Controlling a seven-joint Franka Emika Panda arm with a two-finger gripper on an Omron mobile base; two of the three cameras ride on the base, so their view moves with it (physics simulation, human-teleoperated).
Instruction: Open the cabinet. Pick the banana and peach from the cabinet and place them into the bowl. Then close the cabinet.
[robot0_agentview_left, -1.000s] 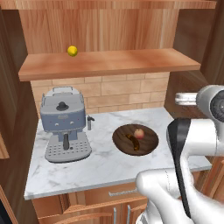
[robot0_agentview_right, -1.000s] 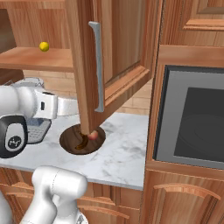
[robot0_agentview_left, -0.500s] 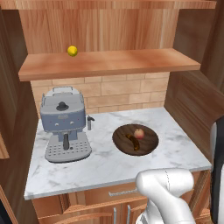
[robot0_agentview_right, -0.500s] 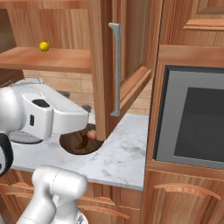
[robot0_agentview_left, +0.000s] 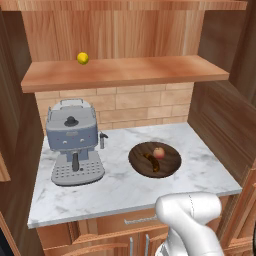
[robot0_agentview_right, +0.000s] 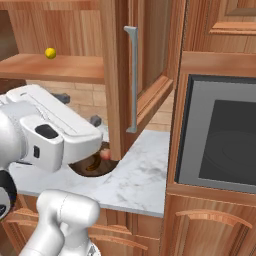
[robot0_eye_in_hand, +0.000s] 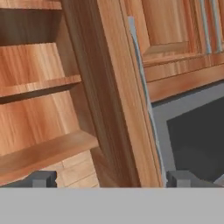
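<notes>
- The cabinet (robot0_agentview_right: 117, 75) stands open above the counter. In the right base view its right door is swung out toward me, nearly edge-on, and the long silver handle (robot0_agentview_right: 132, 80) on it runs upright.
- The cabinet shelf (robot0_agentview_left: 125, 72) is bare wood except for one small yellow fruit.
- A marble counter (robot0_agentview_left: 120, 187) lies under the shelf, with a brick wall behind it.
- A dark oven (robot0_agentview_right: 220, 137) is set into the wooden front on the right, past the open door.
- A grey coffee machine (robot0_agentview_left: 73, 140) sits at the left of the counter.
- The bowl (robot0_agentview_left: 155, 160) rests on the counter, right of the coffee machine and apart from it.
- My gripper (robot0_eye_in_hand: 111, 178) is spread wide, holding nothing. In the hand view the edge of the open door rises between my two finger tips, with no contact that I can make out.
- The peach (robot0_agentview_left: 158, 152) lies in the bowl, toward its far side.
- Beside the peach in the bowl lies the banana.
- The yellow fruit (robot0_agentview_left: 83, 58) sits on the shelf, left of centre, near the back.
</notes>
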